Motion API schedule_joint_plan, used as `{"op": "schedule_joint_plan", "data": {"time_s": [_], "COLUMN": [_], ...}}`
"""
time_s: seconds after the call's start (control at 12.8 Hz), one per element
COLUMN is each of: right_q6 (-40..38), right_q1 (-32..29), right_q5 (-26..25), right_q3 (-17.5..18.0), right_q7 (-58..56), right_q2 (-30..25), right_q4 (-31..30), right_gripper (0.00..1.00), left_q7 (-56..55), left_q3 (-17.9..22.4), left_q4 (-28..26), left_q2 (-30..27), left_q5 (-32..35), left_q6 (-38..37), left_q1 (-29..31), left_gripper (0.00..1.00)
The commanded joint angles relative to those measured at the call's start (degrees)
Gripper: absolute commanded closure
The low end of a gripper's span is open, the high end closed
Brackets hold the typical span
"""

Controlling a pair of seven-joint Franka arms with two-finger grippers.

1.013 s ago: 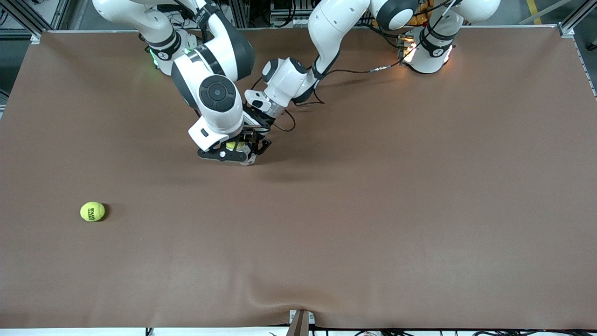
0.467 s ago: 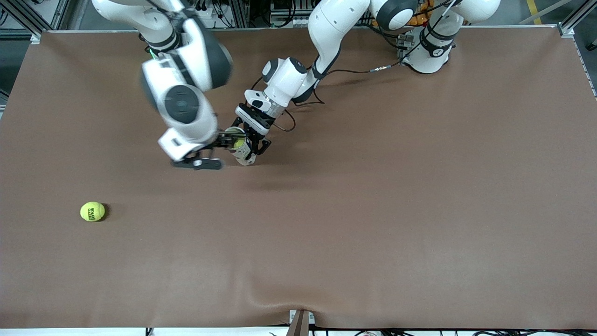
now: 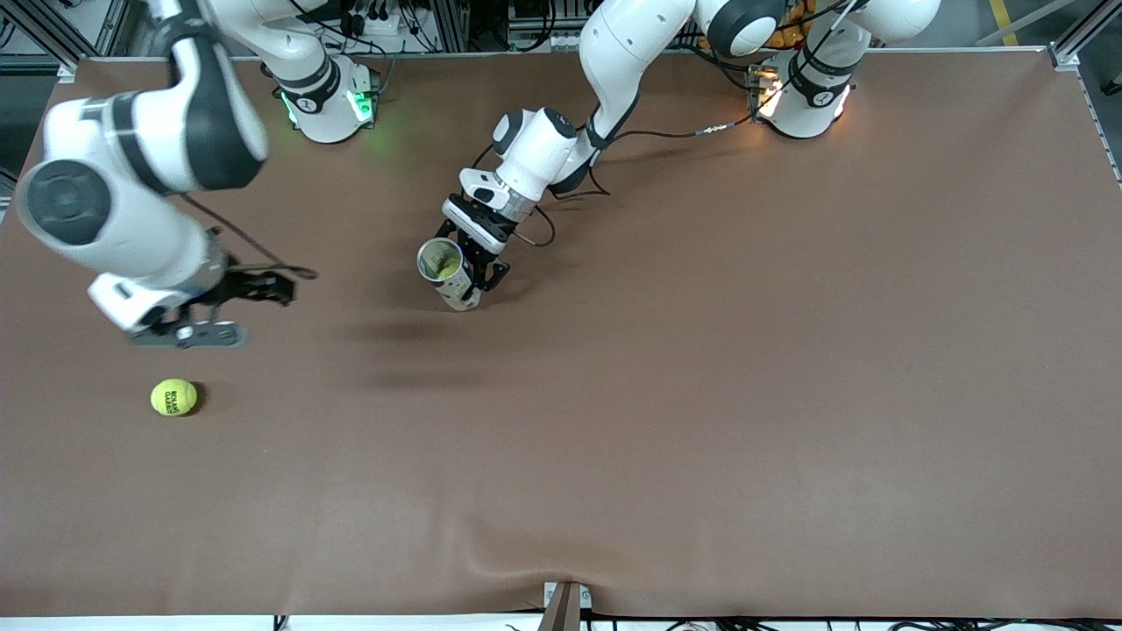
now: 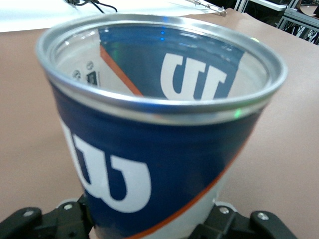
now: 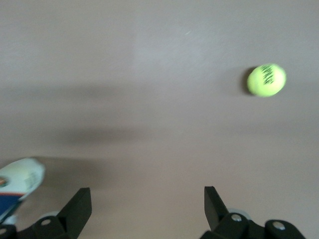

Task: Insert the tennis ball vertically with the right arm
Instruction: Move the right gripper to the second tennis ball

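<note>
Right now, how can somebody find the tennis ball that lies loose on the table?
Start at the brown table and go toward the right arm's end. The tennis ball lies alone there, below the open right gripper, bright yellow-green with dark print.

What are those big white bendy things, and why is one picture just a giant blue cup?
Those are two robot arms bolted to a brown table. One picture looks down from high above. The other two come from little cameras on the arms' wrists.

The left end effector holds a tennis ball can upright, mouth up. Its camera sits right next to the can, so it looks giant: blue with white letters and a silver rim.

The right end effector hangs open and empty over the table near a yellow tennis ball. Its camera sees that ball on the table, with two black fingers spread wide.

Another ball seems to sit inside the can.
</note>
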Motion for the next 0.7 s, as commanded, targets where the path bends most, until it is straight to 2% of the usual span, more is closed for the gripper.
{"op": "schedule_joint_plan", "data": {"time_s": [0.0, 0.62], "right_q6": [4.7, 23.4], "right_q1": [-6.5, -18.9], "right_q5": [-1.2, -1.2], "right_q3": [1.2, 1.2], "right_q7": [-6.1, -18.8], "right_q2": [2.5, 16.4], "right_q4": [-0.4, -0.4], "right_gripper": [0.00, 0.00], "left_q7": [-1.1, -1.1], "left_q3": [0.3, 0.3], "left_q4": [1.5, 1.5], "left_q2": [2.1, 2.2], "left_q5": [-0.8, -0.8], "left_q6": [-0.3, -0.3], "left_q1": [-0.8, -0.8], "left_gripper": [0.23, 0.23]}}
